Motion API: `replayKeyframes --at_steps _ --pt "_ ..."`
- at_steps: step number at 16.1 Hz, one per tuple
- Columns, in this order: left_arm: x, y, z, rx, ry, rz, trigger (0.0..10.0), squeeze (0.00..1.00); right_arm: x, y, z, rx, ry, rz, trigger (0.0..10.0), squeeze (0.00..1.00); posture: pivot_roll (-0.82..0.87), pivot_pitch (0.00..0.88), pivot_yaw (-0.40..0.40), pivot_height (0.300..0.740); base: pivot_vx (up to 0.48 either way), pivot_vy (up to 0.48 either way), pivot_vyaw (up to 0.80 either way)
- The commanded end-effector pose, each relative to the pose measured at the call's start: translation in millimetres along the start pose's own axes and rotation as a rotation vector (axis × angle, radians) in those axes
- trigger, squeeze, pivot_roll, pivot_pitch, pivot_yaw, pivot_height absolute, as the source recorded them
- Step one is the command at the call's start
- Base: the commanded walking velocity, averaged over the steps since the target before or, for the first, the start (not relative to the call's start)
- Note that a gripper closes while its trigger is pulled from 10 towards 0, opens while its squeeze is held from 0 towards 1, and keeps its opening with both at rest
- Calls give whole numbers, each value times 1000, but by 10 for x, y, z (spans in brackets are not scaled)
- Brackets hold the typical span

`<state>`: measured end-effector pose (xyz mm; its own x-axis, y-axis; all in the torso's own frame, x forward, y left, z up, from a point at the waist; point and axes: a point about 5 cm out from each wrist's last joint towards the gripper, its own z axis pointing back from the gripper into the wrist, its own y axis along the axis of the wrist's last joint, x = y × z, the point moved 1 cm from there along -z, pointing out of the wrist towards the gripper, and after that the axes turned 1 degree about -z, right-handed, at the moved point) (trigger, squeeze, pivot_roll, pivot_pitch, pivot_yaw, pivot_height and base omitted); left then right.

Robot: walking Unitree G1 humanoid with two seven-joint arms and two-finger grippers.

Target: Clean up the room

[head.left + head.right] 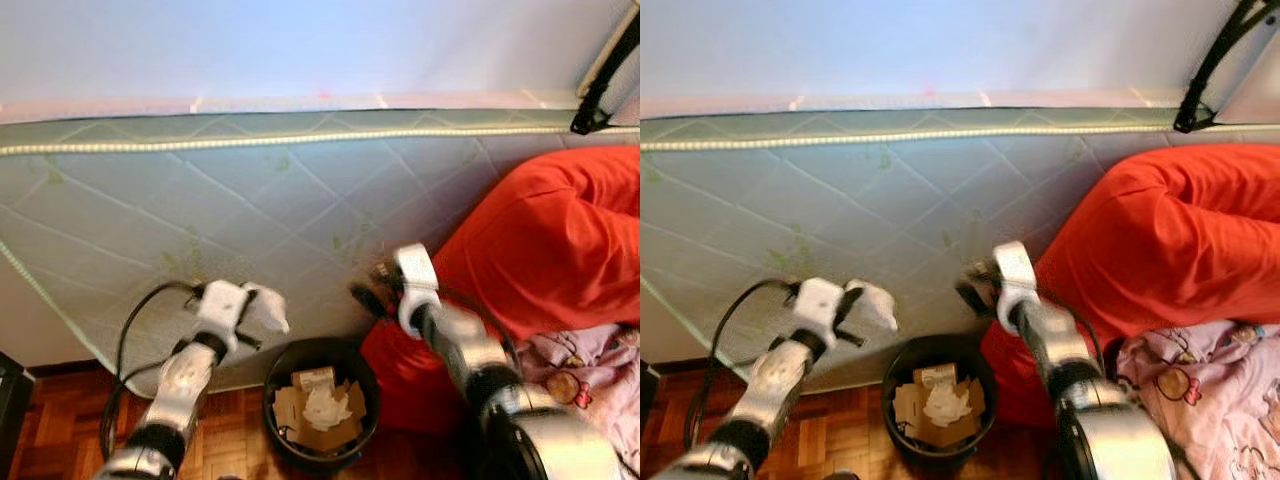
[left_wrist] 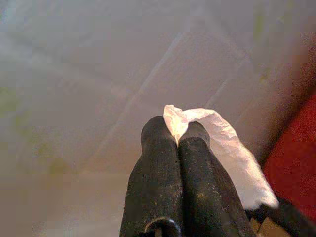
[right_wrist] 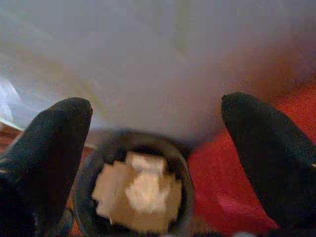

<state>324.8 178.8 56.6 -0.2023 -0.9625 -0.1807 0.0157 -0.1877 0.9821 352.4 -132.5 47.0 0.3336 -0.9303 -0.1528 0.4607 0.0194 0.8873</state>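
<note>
A black waste bin (image 1: 320,402) stands on the wooden floor against the mattress side, holding cardboard scraps and crumpled paper (image 1: 325,405). My left gripper (image 1: 262,312) hovers well above and to the left of the bin, shut on a crumpled white tissue (image 1: 268,305); the tissue (image 2: 224,148) sticks out past the closed fingers (image 2: 158,163). My right gripper (image 1: 372,290) is above the bin's right rim, open with nothing in it; between its fingers (image 3: 266,143) the bin (image 3: 133,190) lies below.
A pale quilted mattress (image 1: 250,200) fills the view ahead. A red cloth (image 1: 550,240) hangs over its right part, reaching the floor beside the bin. Pink patterned bedding (image 1: 590,370) lies at lower right. A black cable (image 1: 130,330) loops by my left arm.
</note>
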Motion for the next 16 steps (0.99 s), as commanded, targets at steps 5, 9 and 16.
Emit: replayKeyframes --at_steps 5,9,16 --pt "-156 -246 190 -88 180 197 10000 0 295 -947 366 -154 -264 -164 10000 0 110 53 -83 718 0 0 0" --pt "-20 -41 72 -39 17 39 10000 0 275 -1336 538 -217 -377 -278 10000 0 147 29 -64 718 0 0 0" --pt "-36 38 3 -38 -25 44 10000 0 90 -1422 507 -197 -382 -326 10000 0 135 30 0 718 0 0 0"
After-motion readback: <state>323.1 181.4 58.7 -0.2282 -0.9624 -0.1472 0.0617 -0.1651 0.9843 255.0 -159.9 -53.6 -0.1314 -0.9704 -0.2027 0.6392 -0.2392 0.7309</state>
